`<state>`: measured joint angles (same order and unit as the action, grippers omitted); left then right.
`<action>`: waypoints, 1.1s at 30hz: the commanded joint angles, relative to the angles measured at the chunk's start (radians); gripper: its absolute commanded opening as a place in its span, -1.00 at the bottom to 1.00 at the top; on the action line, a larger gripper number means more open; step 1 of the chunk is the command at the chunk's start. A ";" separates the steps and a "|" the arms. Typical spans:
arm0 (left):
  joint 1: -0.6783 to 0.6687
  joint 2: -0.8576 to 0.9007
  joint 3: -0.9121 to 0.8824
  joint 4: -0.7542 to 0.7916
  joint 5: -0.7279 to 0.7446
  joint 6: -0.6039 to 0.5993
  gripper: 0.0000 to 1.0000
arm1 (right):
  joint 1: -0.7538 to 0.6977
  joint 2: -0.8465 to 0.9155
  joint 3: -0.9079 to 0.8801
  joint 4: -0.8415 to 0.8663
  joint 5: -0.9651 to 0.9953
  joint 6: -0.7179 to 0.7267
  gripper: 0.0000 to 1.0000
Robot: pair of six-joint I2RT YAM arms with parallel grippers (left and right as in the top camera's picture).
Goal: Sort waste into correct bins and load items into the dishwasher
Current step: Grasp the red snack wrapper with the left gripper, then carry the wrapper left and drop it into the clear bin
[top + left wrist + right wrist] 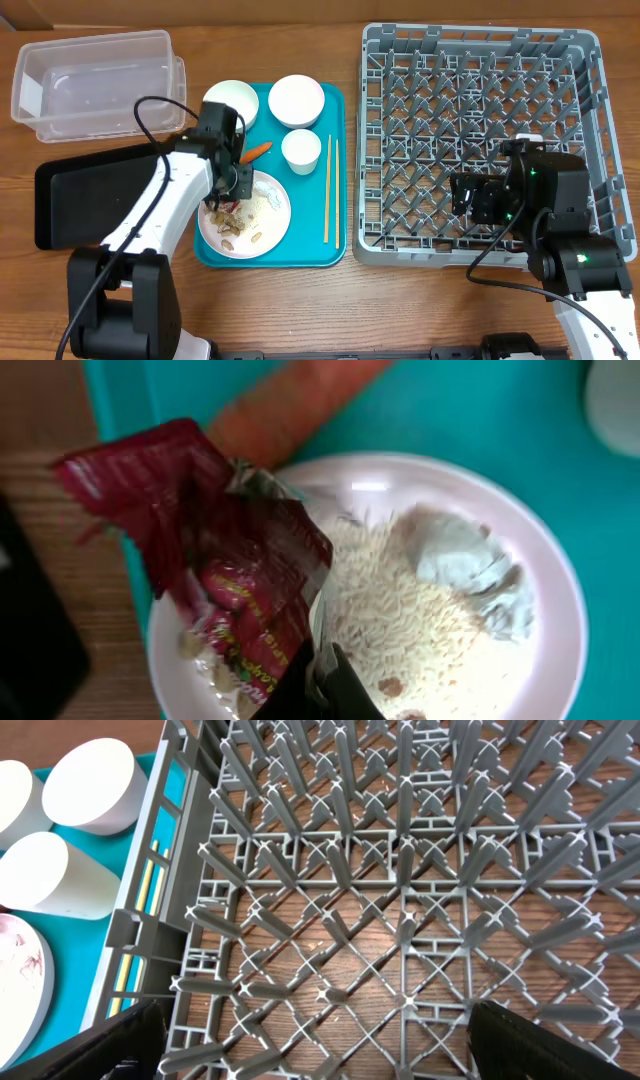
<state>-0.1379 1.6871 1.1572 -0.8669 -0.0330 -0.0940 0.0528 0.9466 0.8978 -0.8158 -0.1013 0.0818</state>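
My left gripper (228, 190) is shut on the crumpled red-and-silver wrapper (235, 575), just above the white plate (275, 215); the plate (540, 570) holds rice-like crumbs (400, 620) and nut scraps. The orange carrot (257, 151) lies on the teal tray beside the plate and also shows in the left wrist view (290, 405). Two white bowls (232, 101) (296, 100), a white cup (301, 151) and the chopsticks (328, 190) sit on the tray. My right gripper (318, 1040) is open and empty over the grey dish rack (400, 245).
The clear tub (95, 82) stands at the back left and the black tray (85, 195) lies left of the teal tray (335, 100). The rack's upright pegs (400, 870) fill the space under my right gripper.
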 commanded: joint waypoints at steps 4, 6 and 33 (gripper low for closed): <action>-0.003 -0.005 0.124 -0.095 -0.022 0.012 -0.92 | -0.004 -0.002 0.032 0.001 -0.009 0.005 1.00; -0.003 -0.005 0.124 -0.111 -0.021 0.012 -0.92 | -0.004 -0.002 0.032 0.001 -0.009 0.005 1.00; 0.370 0.195 0.442 0.319 -0.019 0.034 -0.44 | -0.003 -0.002 0.032 -0.006 -0.006 0.005 1.00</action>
<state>0.2180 1.8072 1.5894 -0.5541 -0.0505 -0.0525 0.0528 0.9474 0.8982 -0.8242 -0.1005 0.0818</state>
